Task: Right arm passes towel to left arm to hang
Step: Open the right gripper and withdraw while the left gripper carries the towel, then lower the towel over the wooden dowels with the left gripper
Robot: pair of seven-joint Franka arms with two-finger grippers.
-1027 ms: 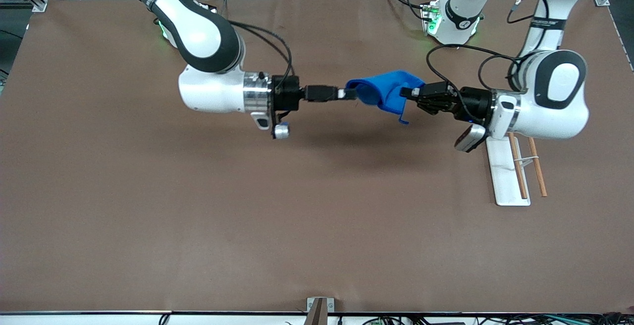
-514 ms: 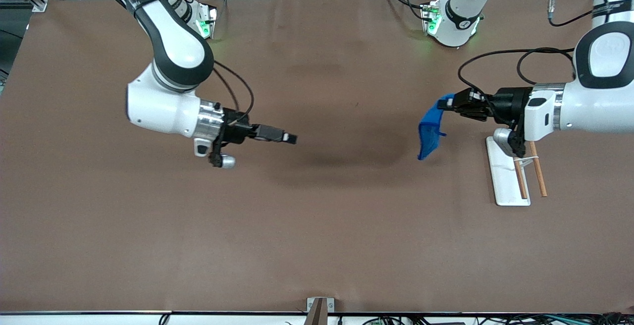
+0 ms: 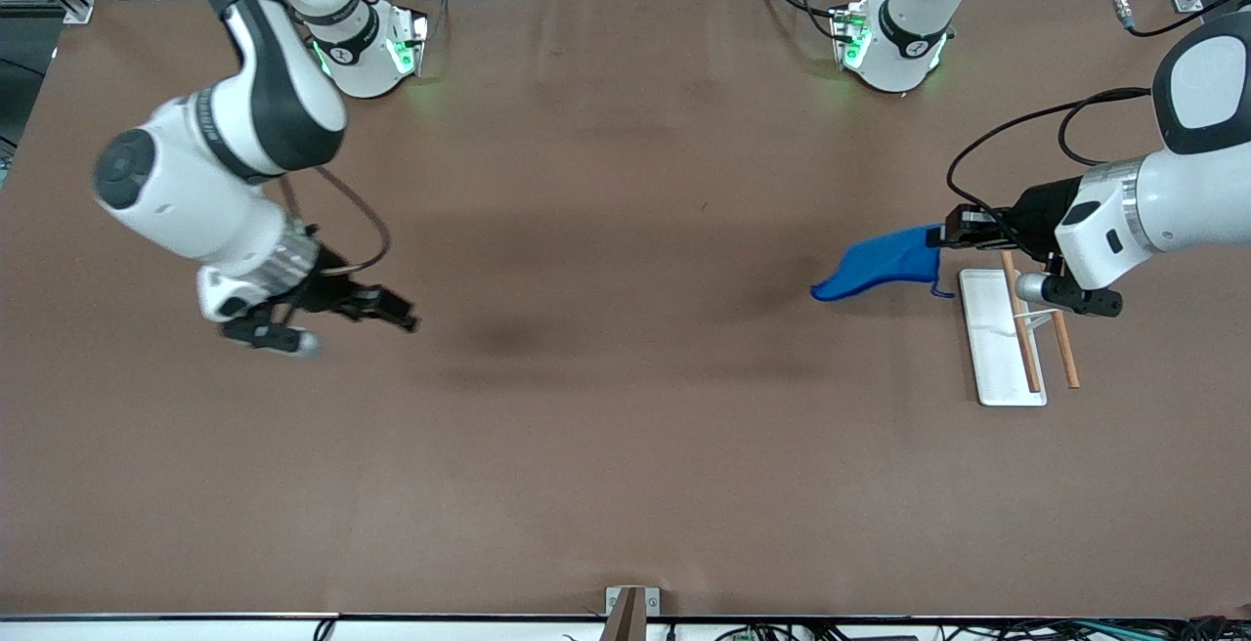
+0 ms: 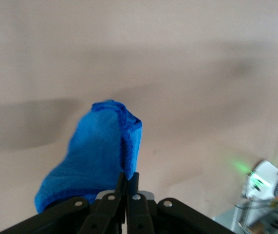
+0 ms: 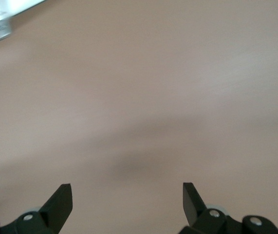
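Observation:
The blue towel (image 3: 880, 265) hangs in the air from my left gripper (image 3: 950, 235), which is shut on one edge of it beside the rack toward the left arm's end of the table. In the left wrist view the towel (image 4: 97, 156) trails out from the pinched jaws of the gripper (image 4: 127, 179). My right gripper (image 3: 406, 320) is open and empty over bare table toward the right arm's end. Its two fingers stand wide apart in the right wrist view (image 5: 127, 195).
A hanging rack with a white base (image 3: 997, 348) and two wooden rods (image 3: 1060, 353) stands just by the left gripper. The brown table (image 3: 625, 377) spreads between the arms. The arm bases (image 3: 889, 45) stand at the table's edge farthest from the front camera.
The right gripper let go of the towel and pulled back to its own end of the table. The left gripper carried the towel away to beside the rack.

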